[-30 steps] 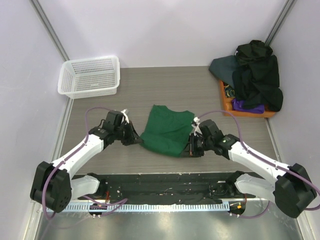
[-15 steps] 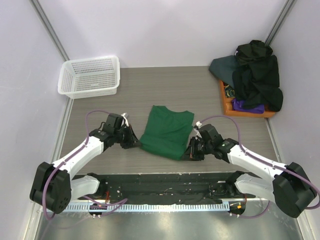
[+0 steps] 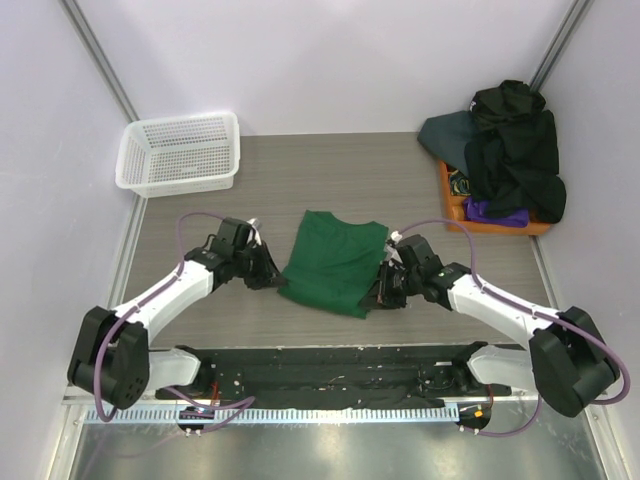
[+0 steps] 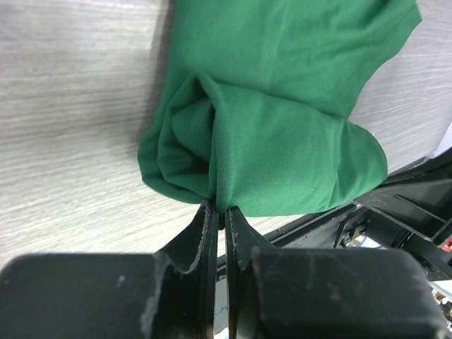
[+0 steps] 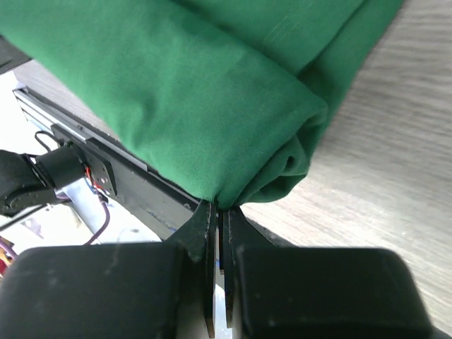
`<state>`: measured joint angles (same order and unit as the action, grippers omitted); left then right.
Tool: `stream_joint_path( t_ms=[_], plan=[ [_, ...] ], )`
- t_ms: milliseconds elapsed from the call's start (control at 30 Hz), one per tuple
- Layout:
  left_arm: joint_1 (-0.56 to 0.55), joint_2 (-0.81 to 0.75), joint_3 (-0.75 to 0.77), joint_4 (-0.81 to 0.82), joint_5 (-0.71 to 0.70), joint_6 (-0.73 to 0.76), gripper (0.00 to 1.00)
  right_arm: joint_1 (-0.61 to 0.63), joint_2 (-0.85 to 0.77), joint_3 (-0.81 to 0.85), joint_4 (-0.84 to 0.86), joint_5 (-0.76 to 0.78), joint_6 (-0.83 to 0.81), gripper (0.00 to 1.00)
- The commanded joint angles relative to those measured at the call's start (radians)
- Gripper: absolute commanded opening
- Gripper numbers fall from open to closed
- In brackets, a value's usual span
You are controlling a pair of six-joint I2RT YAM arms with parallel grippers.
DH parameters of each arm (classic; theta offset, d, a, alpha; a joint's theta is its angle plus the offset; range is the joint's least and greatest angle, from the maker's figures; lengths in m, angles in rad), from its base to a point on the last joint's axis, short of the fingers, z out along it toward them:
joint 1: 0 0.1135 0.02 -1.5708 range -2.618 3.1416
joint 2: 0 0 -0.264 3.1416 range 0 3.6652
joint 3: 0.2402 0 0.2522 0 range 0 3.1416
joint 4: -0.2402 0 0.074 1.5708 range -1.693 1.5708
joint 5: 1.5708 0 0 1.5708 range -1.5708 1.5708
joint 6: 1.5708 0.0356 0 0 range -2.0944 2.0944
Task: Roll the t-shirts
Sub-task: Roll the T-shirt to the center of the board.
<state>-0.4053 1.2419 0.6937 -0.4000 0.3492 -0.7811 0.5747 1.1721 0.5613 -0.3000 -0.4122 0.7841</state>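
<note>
Green shirt (image 3: 335, 262): centre frame, near edge rolled. Left gripper (image 4: 219, 212): fingers narrow, pinching roll's left end. Right gripper (image 5: 219, 210): fingers narrow, pinching right end. Dark shirts (image 3: 515, 150): heaped, upper right.

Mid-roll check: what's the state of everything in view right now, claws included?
green t-shirt: near edge partly rolled, rest lying flat.
left claw: shut on the roll's left end.
right claw: shut on the roll's right end.
dark t-shirt pile: heaped, unrolled, on the orange tray.
orange tray: mostly covered by the pile.
white basket: upright, empty.
</note>
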Motion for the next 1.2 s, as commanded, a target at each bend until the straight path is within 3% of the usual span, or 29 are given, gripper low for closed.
stream_joint_path(
  t_ms=[0, 567, 900, 1067, 1167],
  plan=[
    [0.006, 0.045, 0.056, 0.041, -0.004, 0.011, 0.09, -0.059, 0.034, 0.032, 0.028, -0.060, -0.039, 0.05],
    [0.031, 0.373, 0.230, 0.142, 0.027, 0.026, 0.09, -0.279, 0.285, 0.104, 0.097, -0.175, -0.155, 0.08],
    [0.033, 0.504, 0.214, 0.248, 0.011, -0.001, 0.09, -0.320, 0.431, 0.184, 0.116, -0.117, -0.194, 0.13],
    [0.030, 0.453, 0.123, 0.376, -0.009, -0.073, 0.09, -0.320, 0.393, 0.225, 0.102, -0.089, -0.213, 0.37],
    [0.031, 0.400, 0.073, 0.450, -0.038, -0.133, 0.10, -0.320, 0.370, 0.268, 0.085, -0.096, -0.226, 0.45]
  ],
)
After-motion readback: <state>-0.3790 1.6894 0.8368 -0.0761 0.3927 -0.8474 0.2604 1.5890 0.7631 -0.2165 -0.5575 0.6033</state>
